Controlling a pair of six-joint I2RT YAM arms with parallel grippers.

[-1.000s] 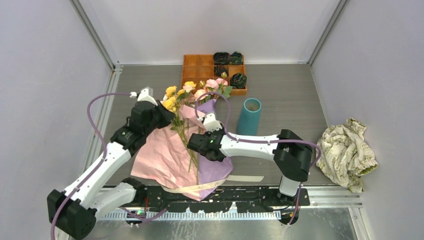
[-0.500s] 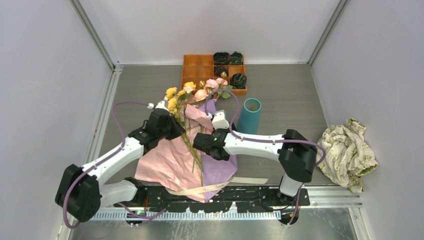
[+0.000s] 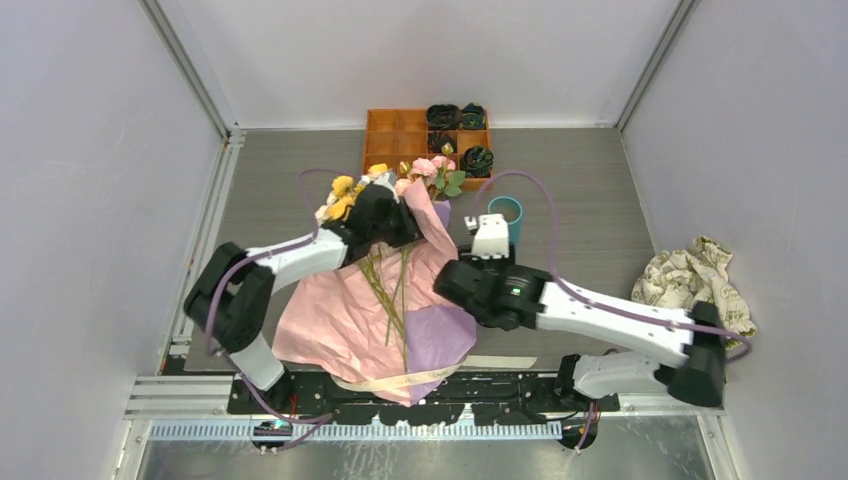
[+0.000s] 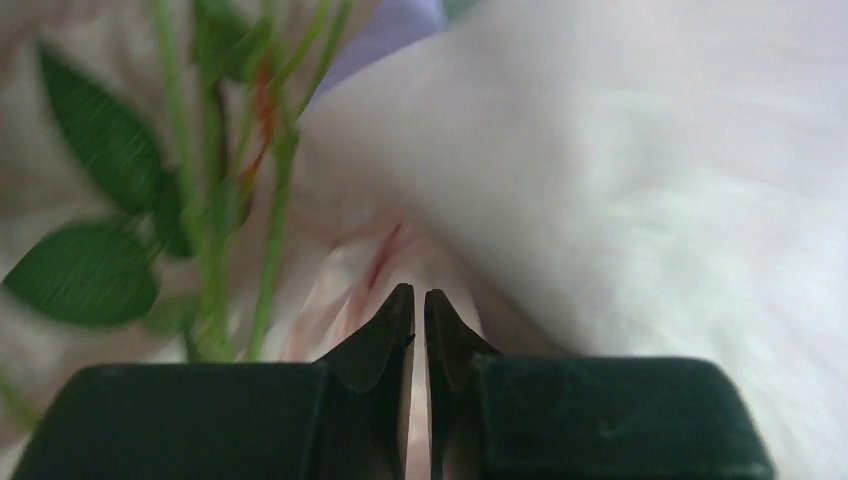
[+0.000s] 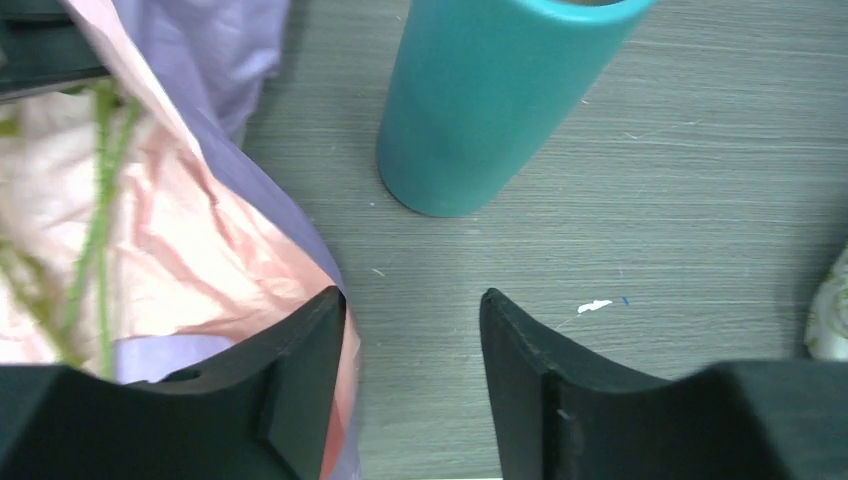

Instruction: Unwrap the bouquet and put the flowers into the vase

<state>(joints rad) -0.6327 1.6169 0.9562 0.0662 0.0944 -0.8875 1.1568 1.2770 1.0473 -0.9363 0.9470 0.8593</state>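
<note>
**Left gripper** [image 4: 411, 300]: fingers pressed almost together, with only a slit between the tips. We cannot tell whether a thin fold of paper [image 4: 620, 200] is caught there. Pink paper lies straight ahead of the tips and to their right. The flowers [image 4: 205, 250], stems and leaves, stand just left of the tips, not between them.

**Right gripper** [image 5: 411, 297]: fingers spread, with bare table [image 5: 650, 220] between them. The vase [image 5: 490, 100] stands upright just beyond the tips, ahead of the gap. The paper's edge lies against the left finger.

**Risks, as we judge them:**
- If the left fingers hold only paper, a pull could drag the loose stems along and scatter them.
- The stems are thin, so a grasp set slightly off would take leaves or nothing.
- The vase is tall and narrow. A nudge from the right fingertips, or paper swept against it, could tip it.
- Paper crowding the right fingers could get caught when they close.
</note>
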